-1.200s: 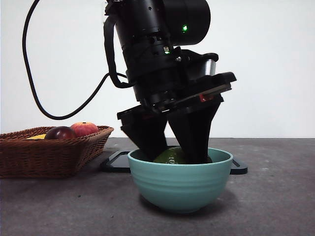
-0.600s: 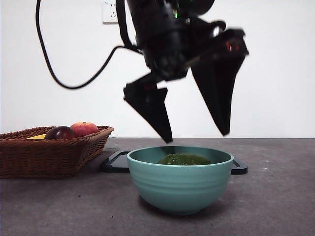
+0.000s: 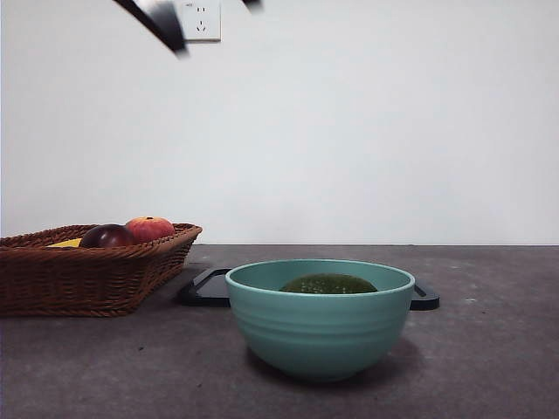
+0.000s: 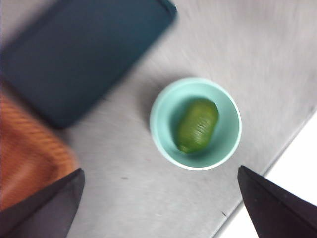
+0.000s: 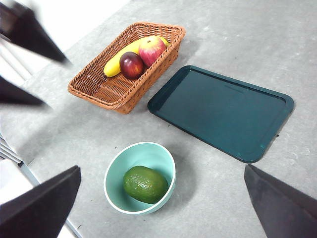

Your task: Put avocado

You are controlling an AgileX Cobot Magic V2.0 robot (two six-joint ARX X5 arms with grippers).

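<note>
The avocado (image 3: 328, 284), dark green and bumpy, lies loose in the teal bowl (image 3: 320, 327) at the table's front middle. It also shows in the left wrist view (image 4: 197, 125) and the right wrist view (image 5: 145, 184), lying on its side in the bowl (image 4: 163, 141) (image 5: 113, 191). My left gripper (image 4: 160, 171) is open and empty, high above the bowl. One of its fingertips (image 3: 164, 24) shows blurred at the front view's top edge. My right gripper (image 5: 162, 168) is open and empty, high over the table, away from the bowl.
A wicker basket (image 3: 87, 275) (image 5: 111, 94) stands left of the bowl with a banana (image 5: 119, 58), a dark maroon fruit (image 3: 106, 236) and a red-orange fruit (image 3: 150, 229). A dark flat tray (image 5: 223, 111) (image 3: 206, 286) lies behind the bowl.
The left gripper opened off the avocado in the bowl and rose up and to the left, almost out of the front view. The avocado stays in the bowl.
</note>
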